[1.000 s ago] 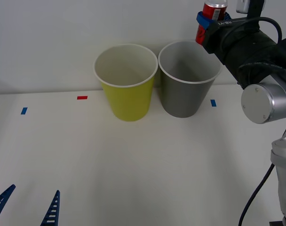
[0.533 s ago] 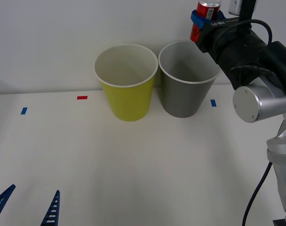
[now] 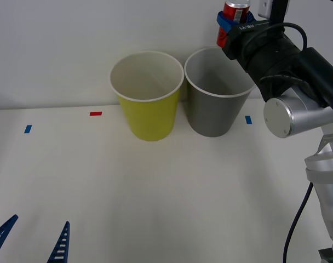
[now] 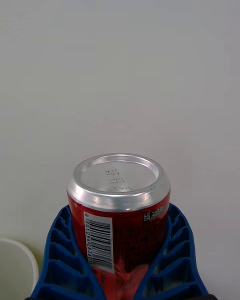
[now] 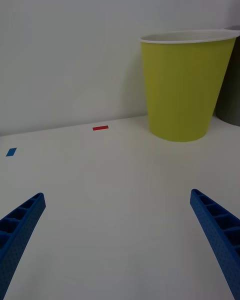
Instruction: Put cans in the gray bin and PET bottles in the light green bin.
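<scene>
Front view: our right gripper (image 3: 228,22) is raised above the far right part of the gray bin (image 3: 213,112), fingers clamped on the red can (image 3: 233,15), which stands upright in the grasp.
Can position: it sits over or just behind the rim's far edge; we cannot tell which.
Left gripper (image 3: 30,241): parked low over the table (image 3: 166,186), fingers spread apart and empty.
Light green bin (image 3: 150,109): just beside the gray one, open and upright.
Risk: if we let go off centre, the can may strike the white rim and bounce outside, or tip the bin.
Remedy: we judge centring over the opening wiser before releasing.
</scene>
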